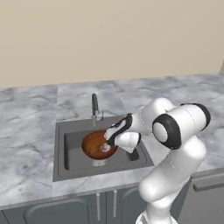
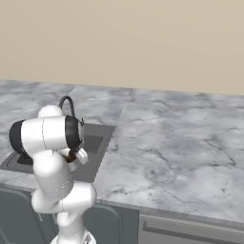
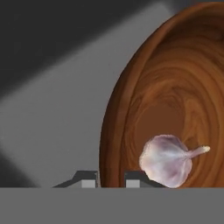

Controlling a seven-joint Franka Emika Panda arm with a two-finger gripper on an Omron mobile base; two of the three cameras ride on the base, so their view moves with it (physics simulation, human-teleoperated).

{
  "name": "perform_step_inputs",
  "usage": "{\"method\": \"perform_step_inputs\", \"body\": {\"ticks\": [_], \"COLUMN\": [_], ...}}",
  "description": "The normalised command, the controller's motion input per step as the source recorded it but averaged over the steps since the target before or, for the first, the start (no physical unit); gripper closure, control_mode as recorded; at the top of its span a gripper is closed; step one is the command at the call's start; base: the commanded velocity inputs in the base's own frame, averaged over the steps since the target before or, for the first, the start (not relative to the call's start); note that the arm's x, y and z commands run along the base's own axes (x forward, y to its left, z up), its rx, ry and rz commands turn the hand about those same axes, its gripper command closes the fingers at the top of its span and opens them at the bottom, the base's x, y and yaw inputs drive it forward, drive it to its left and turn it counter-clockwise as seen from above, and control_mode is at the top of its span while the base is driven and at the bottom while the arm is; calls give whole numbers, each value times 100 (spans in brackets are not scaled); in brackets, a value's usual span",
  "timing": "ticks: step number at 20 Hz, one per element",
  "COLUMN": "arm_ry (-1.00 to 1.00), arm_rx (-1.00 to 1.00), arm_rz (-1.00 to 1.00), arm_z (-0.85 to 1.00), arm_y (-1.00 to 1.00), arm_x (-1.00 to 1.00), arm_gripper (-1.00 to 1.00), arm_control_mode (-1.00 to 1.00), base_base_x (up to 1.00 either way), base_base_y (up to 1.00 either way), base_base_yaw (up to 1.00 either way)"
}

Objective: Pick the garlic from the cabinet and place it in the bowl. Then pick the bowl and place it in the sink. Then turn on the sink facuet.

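The bowl (image 3: 175, 87) is reddish-brown wood with swirling grain and a glossy, polished inside. The garlic (image 3: 168, 159) lying in it has a pale, papery, faintly veined skin with a pink-lilac tint. The sink (image 1: 70, 153) is dark grey, smooth and matt. The surface (image 2: 171, 143) around it looks like grey-veined marble, smooth with a soft sheen. The faucet (image 1: 94, 107) is dark grey and metallic looking. The arm (image 1: 175, 131) is glossy white plastic with dark joints.

A grey-veined marble counter (image 1: 30, 131) holds a dark sink (image 1: 70, 153); the wooden bowl (image 1: 92, 146) sits inside it, at the gripper (image 1: 106, 142).
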Motion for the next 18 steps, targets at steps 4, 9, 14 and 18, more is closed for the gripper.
{"method": "perform_step_inputs", "body": {"ticks": [4,9,14,18], "arm_ry": [0,0,0,0], "arm_rx": [-5,-3,0,0], "arm_rz": [4,6,9,8], "arm_z": [-65,-68,-7,61], "arm_y": [31,29,13,0], "arm_x": [65,61,15,0], "arm_gripper": [100,100,-100,-100], "arm_control_mode": [-100,-100,-100,-100], "base_base_x": [0,0,0,0], "base_base_y": [0,0,0,0], "base_base_yaw": [0,0,0,0]}}
